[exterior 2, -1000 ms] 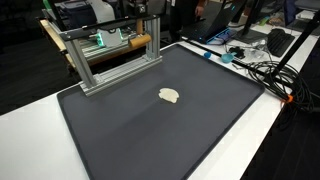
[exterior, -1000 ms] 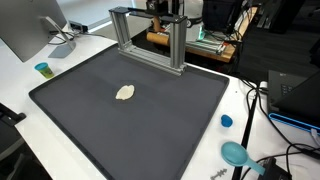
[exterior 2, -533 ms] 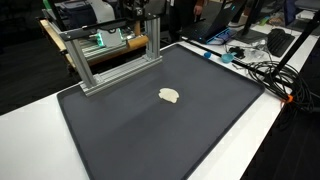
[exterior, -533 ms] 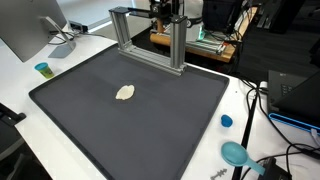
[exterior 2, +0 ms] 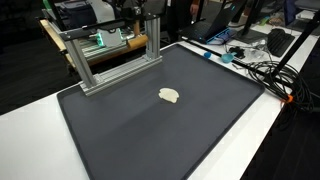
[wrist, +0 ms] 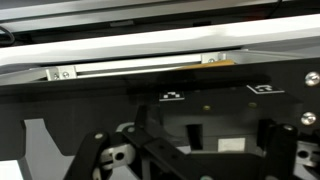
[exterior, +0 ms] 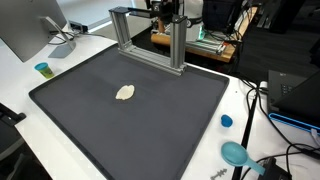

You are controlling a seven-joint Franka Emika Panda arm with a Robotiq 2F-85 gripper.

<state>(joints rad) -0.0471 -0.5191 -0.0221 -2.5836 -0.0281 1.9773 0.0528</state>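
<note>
The gripper point(exterior: 166, 11) is hanging at the far edge of the scene, just behind the top crossbar of an aluminium frame point(exterior: 178, 45) that is standing upright on the back edge of a dark grey mat point(exterior: 150, 125). In both exterior views the dark arm is showing only partly above that crossbar, and the frame point(exterior 2: 155, 42) is hiding the lower part of the gripper point(exterior 2: 141, 9), so whether it is touching the metal cannot be told. In the wrist view the gripper point(wrist: 190, 150) is filling the lower half with its black linkages, and a pale bar of the frame point(wrist: 150, 65) is running across the upper part, slightly tilted. The fingertips are falling outside that picture, so I cannot tell whether the claw is spread or closed, and nothing is showing between its links. A small pale flat lump point(exterior: 125, 93) is lying alone near the middle of the mat point(exterior 2: 170, 140), well apart from the frame and the gripper; it is showing again as a whitish patch point(exterior 2: 170, 96). Off the mat, on the white table point(exterior: 85, 48), a small yellow-green tub with a blue lid point(exterior: 42, 69) is standing near a monitor point(exterior: 25, 30), and a blue cap point(exterior: 226, 121) is sitting near a teal round dish point(exterior: 235, 153). Tangled cables point(exterior 2: 262, 68) are lying along another side of the table.
</note>
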